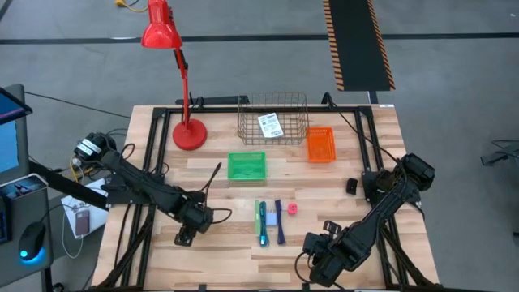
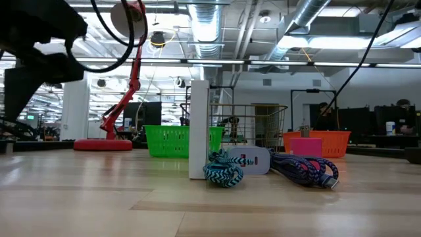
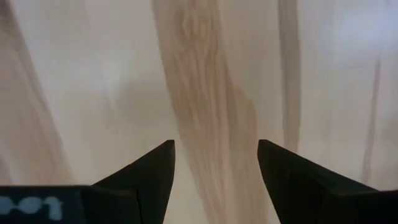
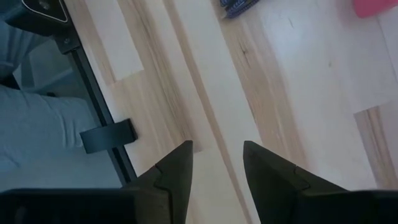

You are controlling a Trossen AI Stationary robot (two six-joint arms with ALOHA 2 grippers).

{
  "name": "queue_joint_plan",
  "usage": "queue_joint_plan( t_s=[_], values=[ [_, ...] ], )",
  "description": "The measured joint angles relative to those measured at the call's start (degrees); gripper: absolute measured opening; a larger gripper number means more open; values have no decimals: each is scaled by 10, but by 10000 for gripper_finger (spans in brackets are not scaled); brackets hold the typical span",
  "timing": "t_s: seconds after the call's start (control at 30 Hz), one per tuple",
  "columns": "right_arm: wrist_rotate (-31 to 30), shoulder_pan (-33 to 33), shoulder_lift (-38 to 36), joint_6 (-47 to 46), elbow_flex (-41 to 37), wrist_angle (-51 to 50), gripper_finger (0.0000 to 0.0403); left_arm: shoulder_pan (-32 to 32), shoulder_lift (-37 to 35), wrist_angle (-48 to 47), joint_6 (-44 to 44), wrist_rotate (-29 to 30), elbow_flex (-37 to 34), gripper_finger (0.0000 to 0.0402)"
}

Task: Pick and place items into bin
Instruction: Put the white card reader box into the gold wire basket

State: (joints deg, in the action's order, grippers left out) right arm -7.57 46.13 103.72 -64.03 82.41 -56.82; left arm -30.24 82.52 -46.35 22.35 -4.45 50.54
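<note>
Two slim cables (image 1: 270, 223) beside small pink block (image 1: 292, 208).

Small items between arms; red lamp (image 1: 185, 97) crowds wire basket (image 1: 273, 118) from left.

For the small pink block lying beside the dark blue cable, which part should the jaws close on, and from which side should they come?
Probably from straight above, closing on two opposite side faces of the pink block. It is low and compact on the table, so only its sides offer grip. The dark blue cable lies close on one side; setting the jaws parallel to the cable should avoid it. The right gripper is nearest.
</note>
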Motion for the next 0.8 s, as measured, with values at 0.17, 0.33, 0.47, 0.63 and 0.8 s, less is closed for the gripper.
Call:
queue_joint_plan(
  t_s=[0.17, 0.33, 0.47, 0.63, 0.8],
  values=[
    [0, 0, 0, 0, 0, 6, 138, 1, 0, -2, -33, 79, 0, 217],
    [0, 0, 0, 0, 0, 6, 135, 2, 0, 14, -40, 105, 0, 217],
    [0, 0, 0, 0, 0, 6, 135, -2, 0, 20, -129, 106, 0, 217],
    [1, 0, 0, 0, 0, 6, 134, -6, 0, 12, -277, 88, 0, 217],
    [1, 0, 0, 0, 0, 6, 137, -5, 0, 19, -286, 83, 0, 217]
  ],
)
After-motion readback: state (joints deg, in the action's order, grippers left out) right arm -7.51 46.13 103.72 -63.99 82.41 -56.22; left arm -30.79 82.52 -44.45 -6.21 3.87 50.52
